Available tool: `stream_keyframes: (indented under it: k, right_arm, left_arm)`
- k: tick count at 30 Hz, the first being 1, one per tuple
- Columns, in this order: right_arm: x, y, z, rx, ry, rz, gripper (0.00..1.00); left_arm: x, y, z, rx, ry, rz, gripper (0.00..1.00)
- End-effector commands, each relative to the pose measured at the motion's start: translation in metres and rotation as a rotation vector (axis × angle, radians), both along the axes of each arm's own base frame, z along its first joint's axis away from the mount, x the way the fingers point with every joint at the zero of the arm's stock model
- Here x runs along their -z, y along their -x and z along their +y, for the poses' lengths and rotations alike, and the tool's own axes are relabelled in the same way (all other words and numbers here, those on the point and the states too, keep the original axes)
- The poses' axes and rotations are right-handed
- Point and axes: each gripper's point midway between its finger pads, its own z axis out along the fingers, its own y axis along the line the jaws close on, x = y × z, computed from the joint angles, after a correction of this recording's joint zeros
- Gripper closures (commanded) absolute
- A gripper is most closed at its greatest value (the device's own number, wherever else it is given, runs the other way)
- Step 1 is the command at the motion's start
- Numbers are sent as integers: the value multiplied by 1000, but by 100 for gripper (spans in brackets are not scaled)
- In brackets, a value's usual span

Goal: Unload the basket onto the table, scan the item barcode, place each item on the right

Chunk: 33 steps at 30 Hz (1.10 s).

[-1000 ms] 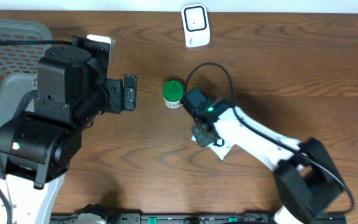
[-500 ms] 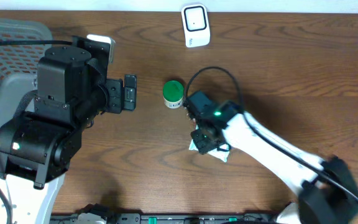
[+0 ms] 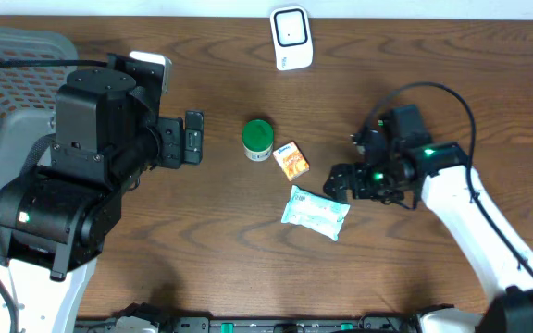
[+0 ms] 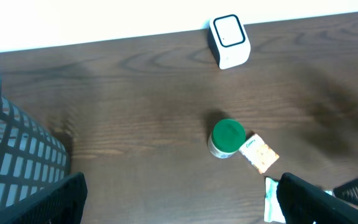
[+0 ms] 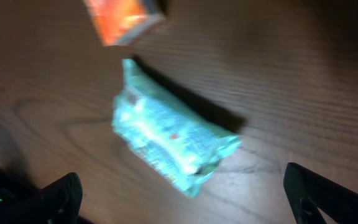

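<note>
On the table [image 3: 433, 83], the packet [image 3: 316, 212] lies released near the box [image 3: 291, 160]; the right tool [image 3: 339, 184] (now spread wide) has drawn back rightward, while the left tool [image 3: 193, 136] gapes unchanged.

The table [image 3: 433, 83] is dark, grained wood with a soft sheen. The teal packet [image 3: 316, 212] is crinkled, shiny plastic film; the scanner [image 3: 291, 37] is smooth white plastic; the small box [image 3: 291, 160] looks like printed card.
</note>
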Motion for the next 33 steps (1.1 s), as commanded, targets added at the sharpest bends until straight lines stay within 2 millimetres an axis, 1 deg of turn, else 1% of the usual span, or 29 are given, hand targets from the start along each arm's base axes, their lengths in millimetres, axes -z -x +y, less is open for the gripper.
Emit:
stream_keyframes:
  k: [1, 3, 6, 9, 14, 17, 20, 24, 27, 28, 30, 33]
  right_arm:
    - [17, 3, 1, -22, -135, 58, 1]
    - [24, 3, 3, -42, -155, 74, 1]
    - [34, 1, 12, -96, -205, 81, 1]
    - [50, 0, 12, -113, -202, 105, 1]
    - [77, 9, 11, -148, -196, 179, 1]
    - [86, 20, 12, -181, -192, 225, 1]
    - [89, 34, 16, -239, -177, 259, 1]
    - [99, 41, 9, -272, -69, 277, 1]
    - [103, 47, 12, -288, -61, 299, 1]
    - [106, 47, 12, -290, -57, 306, 4]
    - [115, 48, 11, -292, -48, 321, 14]
    - [134, 52, 11, -287, -44, 365, 38]
  left_arm:
    - [1, -1, 4, -18, -5, 1, 2]
    - [1, -1, 4, -18, -5, 1, 2]
    - [1, -1, 4, -18, -5, 1, 2]
    - [1, -1, 4, -18, -5, 1, 2]
    - [1, -1, 4, -18, -5, 1, 2]
    - [1, -1, 4, -18, -5, 1, 2]
    - [1, -1, 4, -18, -5, 1, 2]
    - [1, -1, 4, -18, -5, 1, 2]
    - [1, -1, 4, -18, -5, 1, 2]
    - [1, -1, 4, -18, -5, 1, 2]
    - [1, -1, 4, -18, -5, 1, 2]
    - [1, -1, 4, -18, -5, 1, 2]
